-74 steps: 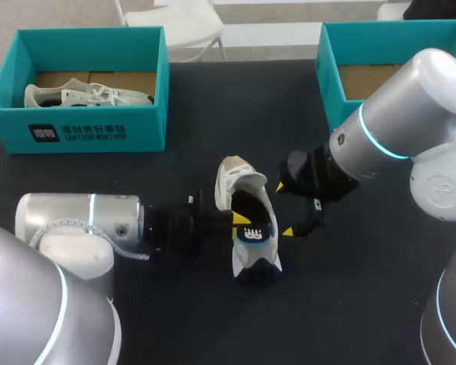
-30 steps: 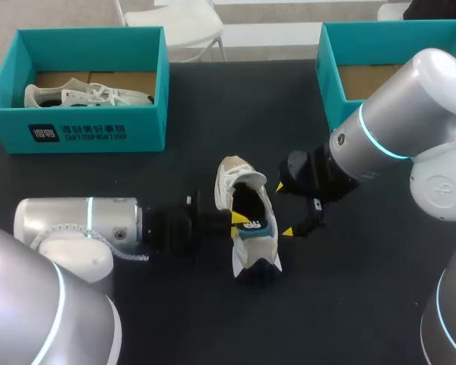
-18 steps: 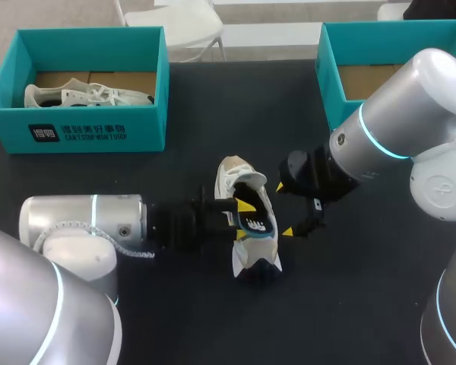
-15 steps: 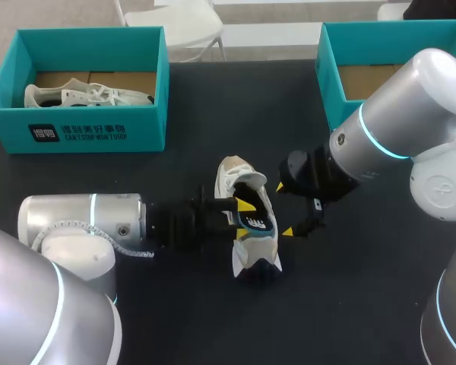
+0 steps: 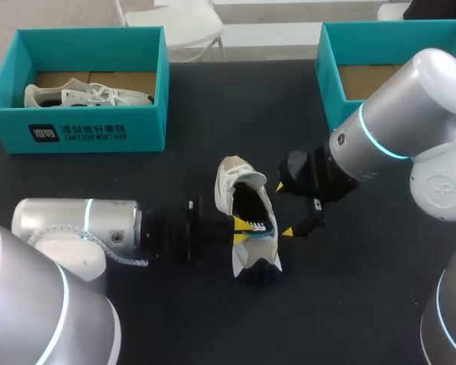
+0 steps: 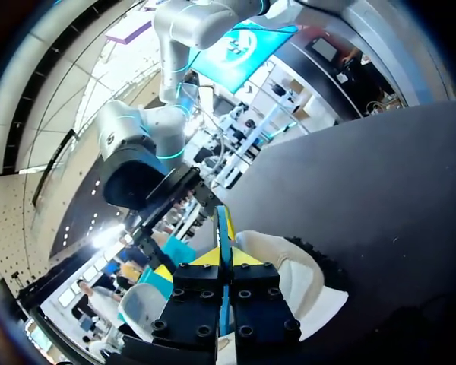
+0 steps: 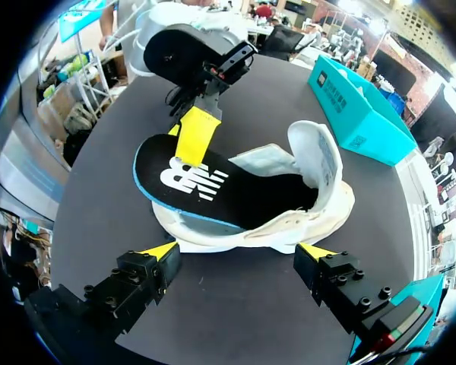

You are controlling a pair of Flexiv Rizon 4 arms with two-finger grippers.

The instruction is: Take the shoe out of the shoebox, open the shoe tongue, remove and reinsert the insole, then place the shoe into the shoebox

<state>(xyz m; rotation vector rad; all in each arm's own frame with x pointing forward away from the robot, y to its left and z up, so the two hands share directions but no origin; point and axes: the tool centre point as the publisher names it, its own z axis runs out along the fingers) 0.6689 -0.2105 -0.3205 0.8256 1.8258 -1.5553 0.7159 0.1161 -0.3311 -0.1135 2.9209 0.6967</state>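
Insole [image 7: 213, 186] sits half out of shoe [image 7: 289, 220], which lies on surface. Left gripper [image 6: 223, 255] pinches insole's heel end. Right gripper [image 7: 238, 251] gapes wide beside shoe. Best to slide insole flat and brace shoe with right gripper.

Left arm [image 5: 76, 224] was a silver-grey rounded housing with one thin cyan light ring and a black end section. A pale coiled cable [image 5: 128, 259] ran at its wrist. Right arm [image 5: 410, 106] had the same silver-grey shell, cyan ring and black wrist. Left gripper [image 6: 222, 257] had two black finger blocks set with round socket screws, tipped in yellow wedges. Right gripper [image 7: 238, 249] matched, with a green-and-red strip on one block.
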